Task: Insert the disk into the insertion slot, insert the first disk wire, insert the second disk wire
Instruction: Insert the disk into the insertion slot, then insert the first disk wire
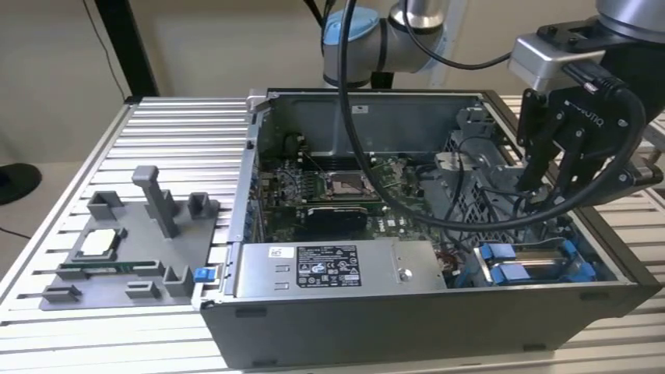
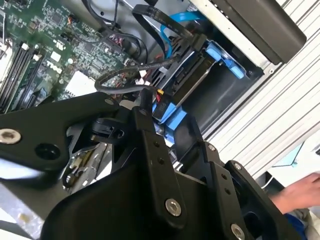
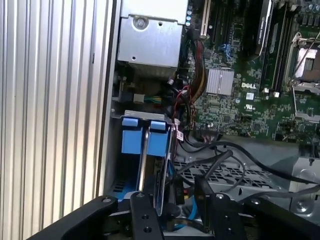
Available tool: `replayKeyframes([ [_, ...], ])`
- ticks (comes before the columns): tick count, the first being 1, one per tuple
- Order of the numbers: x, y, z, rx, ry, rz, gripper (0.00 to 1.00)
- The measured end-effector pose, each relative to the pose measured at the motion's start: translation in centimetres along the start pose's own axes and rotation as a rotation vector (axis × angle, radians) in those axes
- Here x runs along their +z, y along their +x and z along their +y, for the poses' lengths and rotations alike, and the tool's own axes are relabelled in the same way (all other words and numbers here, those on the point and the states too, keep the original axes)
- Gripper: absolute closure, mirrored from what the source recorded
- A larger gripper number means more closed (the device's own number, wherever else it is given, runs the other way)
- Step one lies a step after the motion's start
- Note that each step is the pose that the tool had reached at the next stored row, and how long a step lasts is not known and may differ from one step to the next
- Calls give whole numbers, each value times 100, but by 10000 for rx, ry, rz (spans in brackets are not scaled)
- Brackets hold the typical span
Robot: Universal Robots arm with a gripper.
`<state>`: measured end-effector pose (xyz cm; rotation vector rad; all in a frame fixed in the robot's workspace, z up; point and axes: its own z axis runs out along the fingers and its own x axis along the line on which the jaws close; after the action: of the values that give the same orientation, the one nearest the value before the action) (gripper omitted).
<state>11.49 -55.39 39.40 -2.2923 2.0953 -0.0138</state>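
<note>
The gripper (image 3: 172, 200) hangs low over a corner of the case, its fingers (image 3: 145, 220) spread with a clear gap and nothing visibly pinched between them. That pose suits work at the wires, since the disk (image 3: 145, 142) sits down in the slot (image 3: 116, 165) right beneath, its blue carrier ends about level with the bay. A blue cable (image 3: 190, 212) runs through the gap, and in the second wrist view a black cable (image 2: 125, 75) ends at one fingertip. Whether they touch, and whether either plug is home in the disk, is hidden by the fingers themselves. Just beyond lies the perforated cage (image 3: 235, 175), draped with loose leads, then the board (image 3: 240, 95). In the exterior view the power supply (image 1: 332, 269) stands beside the slot. Farthest off, a person's hand (image 2: 300, 192) rests outside the case, cut by the frame's edge.
</note>
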Motion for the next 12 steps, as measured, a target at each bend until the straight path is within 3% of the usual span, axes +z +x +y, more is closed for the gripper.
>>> replayKeyframes([
  [12,28,-11,0,-328,53,18,0],
])
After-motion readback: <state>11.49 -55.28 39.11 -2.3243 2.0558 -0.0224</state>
